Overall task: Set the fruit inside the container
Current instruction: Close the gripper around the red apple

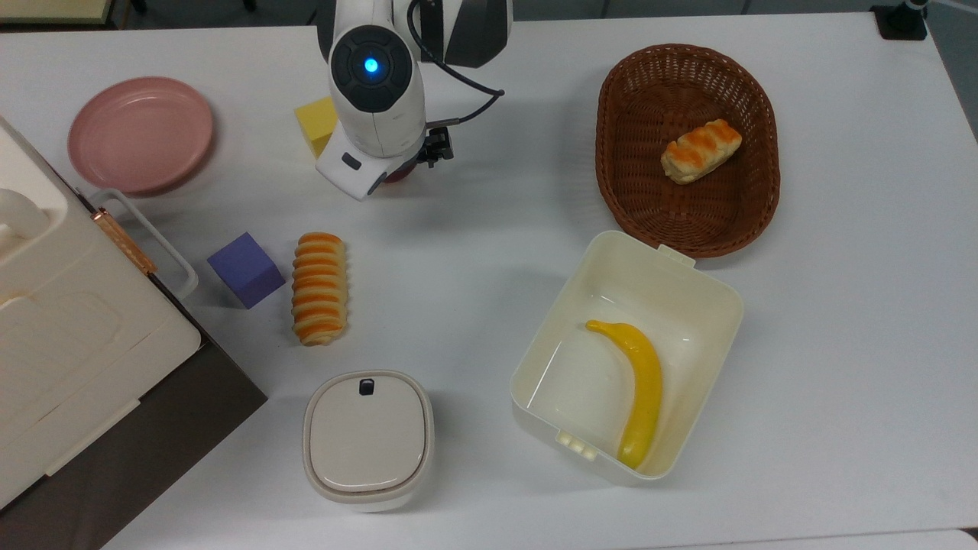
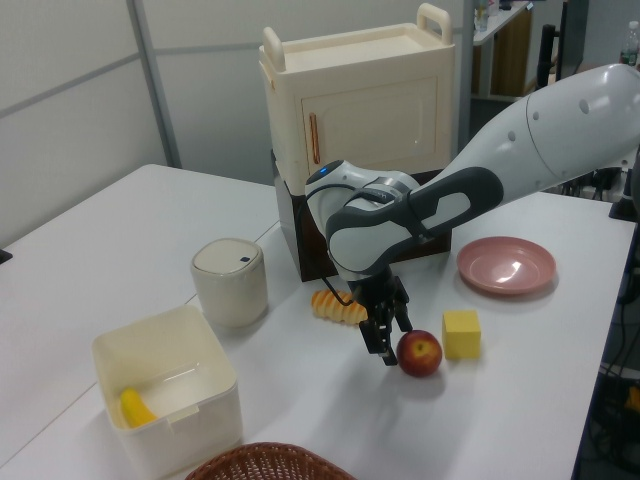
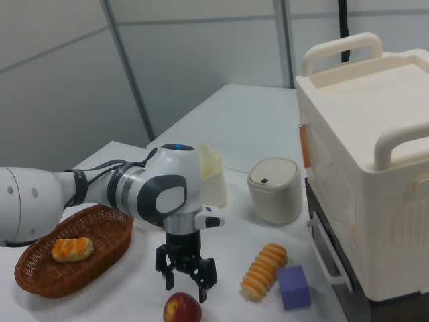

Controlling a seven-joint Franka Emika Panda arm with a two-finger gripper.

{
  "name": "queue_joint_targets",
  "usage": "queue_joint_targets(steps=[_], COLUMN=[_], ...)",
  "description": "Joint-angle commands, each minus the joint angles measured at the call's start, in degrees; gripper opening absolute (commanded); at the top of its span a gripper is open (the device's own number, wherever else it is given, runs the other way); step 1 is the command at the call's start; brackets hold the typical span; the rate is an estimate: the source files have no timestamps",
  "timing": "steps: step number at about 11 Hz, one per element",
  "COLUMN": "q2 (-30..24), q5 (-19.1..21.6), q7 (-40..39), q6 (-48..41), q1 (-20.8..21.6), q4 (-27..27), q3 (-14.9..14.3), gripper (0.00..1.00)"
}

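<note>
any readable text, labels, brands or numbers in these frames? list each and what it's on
None: no words, numbers or brand marks are legible on any object.
The lidded beige box carries a small dark mark on its lid, with no readable text.
The arm's wrist shows a blue light, not a sign.

The arm reaches low over the table — its gripper (image 3: 187, 274) points straight down, fingers parted.

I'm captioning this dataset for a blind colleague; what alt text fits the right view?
A white robot arm holds its open pincer just above a red apple on a white table. A wicker basket with a bread roll sits at the right view's left; a striped pastry and purple cube lie at its right.
</note>
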Motion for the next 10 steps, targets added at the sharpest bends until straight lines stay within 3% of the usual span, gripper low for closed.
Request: queue_joint_targets(steps=[1, 7, 10], q2=[-0.3, -0.3, -0.4], q5=[0.0, -5.2, -8.5], q7=[-0.2, -0.6, -0.8], q6=[-1.1, -1.2, -5.4], q1=[0.2, -0.5, -0.8], q4=[-0.9, -3.4, -3.2], q3=[0.8, 0.7, 0.7], gripper=[1.00, 1.00, 1.00])
